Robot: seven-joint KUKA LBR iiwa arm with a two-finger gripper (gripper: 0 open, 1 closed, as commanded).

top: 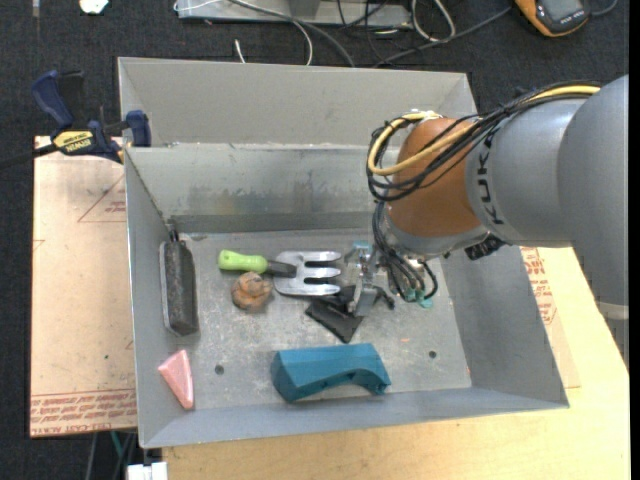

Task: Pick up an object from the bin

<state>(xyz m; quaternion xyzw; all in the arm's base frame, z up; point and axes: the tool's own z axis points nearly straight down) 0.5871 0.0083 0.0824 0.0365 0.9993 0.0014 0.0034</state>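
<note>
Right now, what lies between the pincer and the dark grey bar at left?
In the camera view, two things: a green-handled metal fork, its head next to the pincer, and a brown knob beside its handle.

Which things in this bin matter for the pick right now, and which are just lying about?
Likely in play, nearest the hand: silver fork with green handle, its head beside the hand; black piece just under the hand.
Lying about: brown round knob; dark grey bar at left; pink wedge; blue block at front.
</note>
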